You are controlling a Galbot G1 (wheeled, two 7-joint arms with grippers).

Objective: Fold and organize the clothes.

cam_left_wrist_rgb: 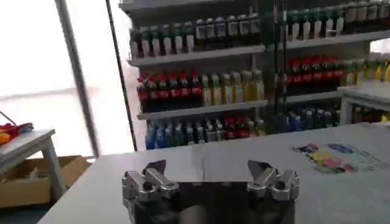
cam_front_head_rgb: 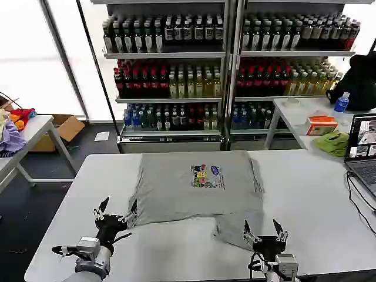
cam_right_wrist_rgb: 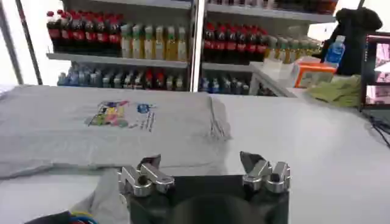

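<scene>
Black-and-silver left claw [cam_front_head_rgb: 117, 208] spread wide at the near left of the pale grey worktop [cam_front_head_rgb: 305, 194], fingertips empty, poised just beside the lower left corner of the grey short-sleeved cotton shirt [cam_front_head_rgb: 188, 188], contact with the cloth impossible to judge. From the left wrist camera, same claw [cam_left_wrist_rgb: 210, 170] with both fingers well apart above bare worktop, part of the shirt's print off to one side.

Matching right claw [cam_front_head_rgb: 263, 230] likewise spread wide and empty at the near right, hovering over the flap of grey cloth hanging down from the shirt's lower right corner. From the right wrist camera, this claw [cam_right_wrist_rgb: 204, 165] open over that same flap, the shirt [cam_right_wrist_rgb: 73, 131] stretched beyond it.

Shirt lying flat in the middle of the worktop, roughly square, one sleeve sticking out at the lower right, small multicoloured chest print [cam_front_head_rgb: 207, 176] facing up near the centre; near edge uneven, with the right-hand flap reaching closer to the robot than the rest.

Farther out on the right: open laptop [cam_front_head_rgb: 363, 154] with cables at the worktop's edge, and a second white table [cam_front_head_rgb: 294, 114] carrying an orange box [cam_front_head_rgb: 321, 124], a crumpled lime-green cloth [cam_front_head_rgb: 332, 143], a blue-capped bottle [cam_front_head_rgb: 341, 103] and a black bag [cam_front_head_rgb: 358, 82]. On the left, a small table with purple, red and orange fabrics [cam_front_head_rgb: 13, 126], a cardboard box [cam_front_head_rgb: 61, 130] on the floor beside it. Behind everything, tall shelves of bottled drinks [cam_front_head_rgb: 226, 64].
</scene>
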